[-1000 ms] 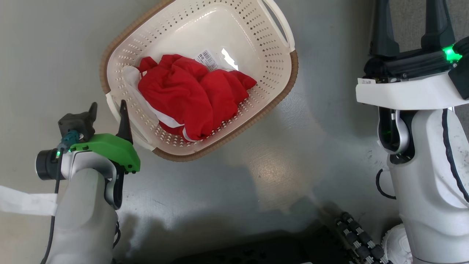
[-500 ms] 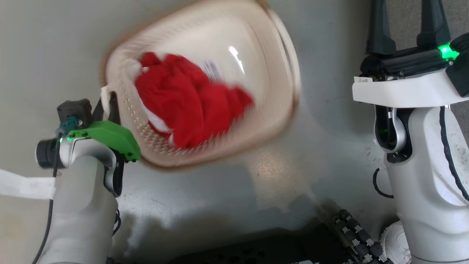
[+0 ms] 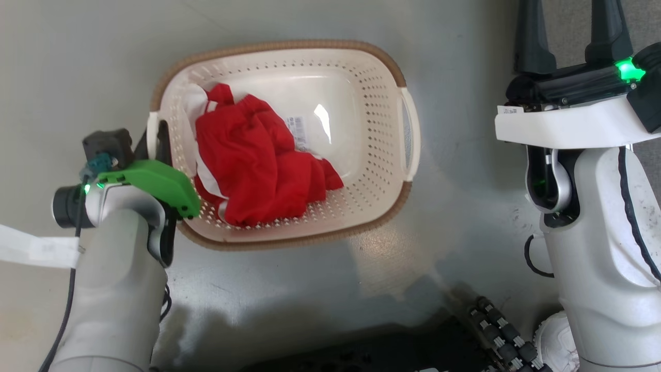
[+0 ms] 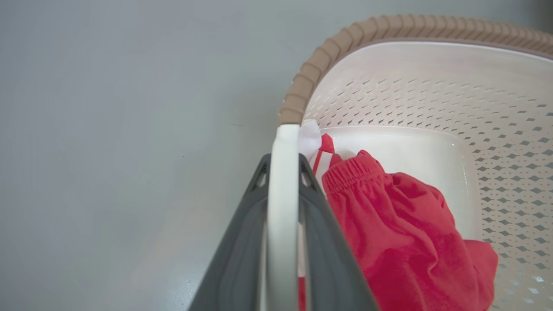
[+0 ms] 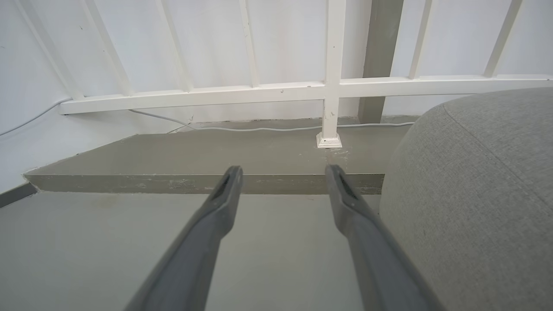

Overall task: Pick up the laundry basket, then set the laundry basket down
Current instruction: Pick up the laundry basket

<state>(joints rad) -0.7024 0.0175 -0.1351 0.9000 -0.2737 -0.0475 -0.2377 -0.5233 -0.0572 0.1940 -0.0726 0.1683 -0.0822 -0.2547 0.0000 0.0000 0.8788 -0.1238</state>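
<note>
Head view: laundry basket (image 3: 372, 103) swung square since earlier; left pincer (image 3: 153, 147) clamped on handle (image 3: 150, 129); right pincer (image 3: 568, 31) spread, empty.

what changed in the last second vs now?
The left claw went from open beside the laundry basket to shut on its white side handle. The basket swung clockwise in the head view, from diagonal to square. Unchanged: right claw open and off to the side, red clothes inside.
</note>
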